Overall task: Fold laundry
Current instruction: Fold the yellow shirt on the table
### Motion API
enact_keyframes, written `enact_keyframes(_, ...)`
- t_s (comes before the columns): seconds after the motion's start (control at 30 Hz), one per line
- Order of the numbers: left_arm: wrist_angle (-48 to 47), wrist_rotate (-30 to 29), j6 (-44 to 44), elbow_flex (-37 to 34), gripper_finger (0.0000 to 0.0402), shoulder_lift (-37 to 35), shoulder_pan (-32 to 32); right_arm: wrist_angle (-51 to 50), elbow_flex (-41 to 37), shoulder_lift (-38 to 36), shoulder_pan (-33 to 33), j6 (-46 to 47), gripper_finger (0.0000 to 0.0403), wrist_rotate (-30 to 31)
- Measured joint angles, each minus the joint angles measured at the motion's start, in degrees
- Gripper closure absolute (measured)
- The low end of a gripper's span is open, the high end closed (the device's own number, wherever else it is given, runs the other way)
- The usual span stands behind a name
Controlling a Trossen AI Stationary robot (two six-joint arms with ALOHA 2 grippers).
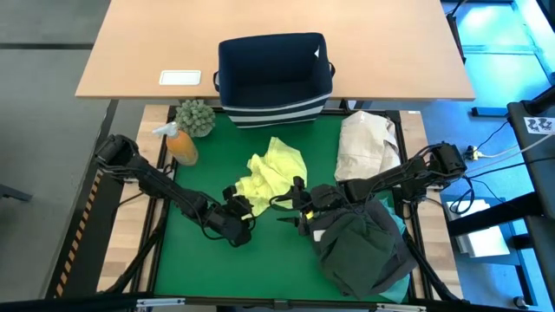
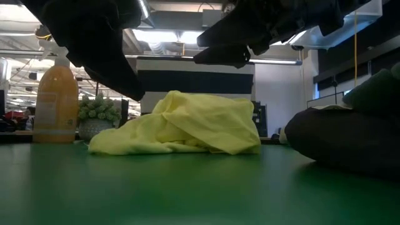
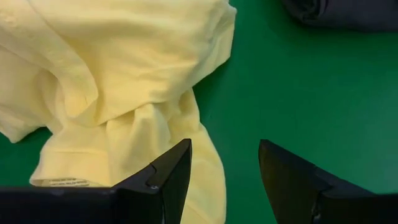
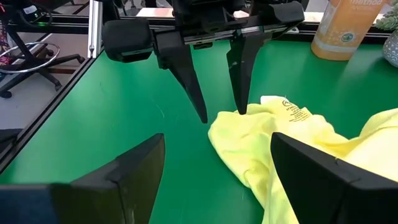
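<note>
One yellow-green shirt [image 1: 270, 177], one dark garment heap [image 1: 362, 246]; both grippers' fingers apart, empty.

The green-topped counter [image 1: 195, 260] holds a crumpled yellow-green shirt [image 1: 270, 173] near the middle. A dark grey cloth pile [image 1: 360, 247] lies at four o'clock, a cream cloth bundle [image 1: 366, 143] at two, and an orange plastic bottle [image 1: 180, 143] at ten.

Legible text | orange bottle [image 4: 345, 28]: label fragment reads "method", upper edge cut off; smaller print below it unreadable | yellow-green shirt [image 4: 298, 143]: printed neck tag [image 4: 293, 112], several lines plus a round mark, too small to read | nothing else readable
</note>
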Motion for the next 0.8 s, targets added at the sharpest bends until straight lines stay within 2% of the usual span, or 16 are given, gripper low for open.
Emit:
enact_keyframes(0.1, 0.02, -0.3, -0.02, 0.0, 0.0221, 0.0, 0.02, 1.16, 0.0, 0.0, 0.0, -0.03, 0.0111, 0.51)
enact_keyframes(0.3, -1.07, -4.35, -3.13, 0.0, 0.0221, 0.22, 0.28, 2.18, 0.0, 0.0, -0.02, -1.71, 0.0111, 9.12)
enact_keyframes(0.57, -2.41, 0.29, -1.32, 0.02, 0.0221, 0.68, 0.63, 2.7, 0.0, 0.0, -0.02, -1.75, 0.0111, 8.64)
enact_keyframes(0.8, -11.66, -3.08, -3.39, 0.04, 0.0221, 3.37, -1.14, 2.5, 0.0, 0.0, -0.02, -3.25, 0.0111, 9.7)
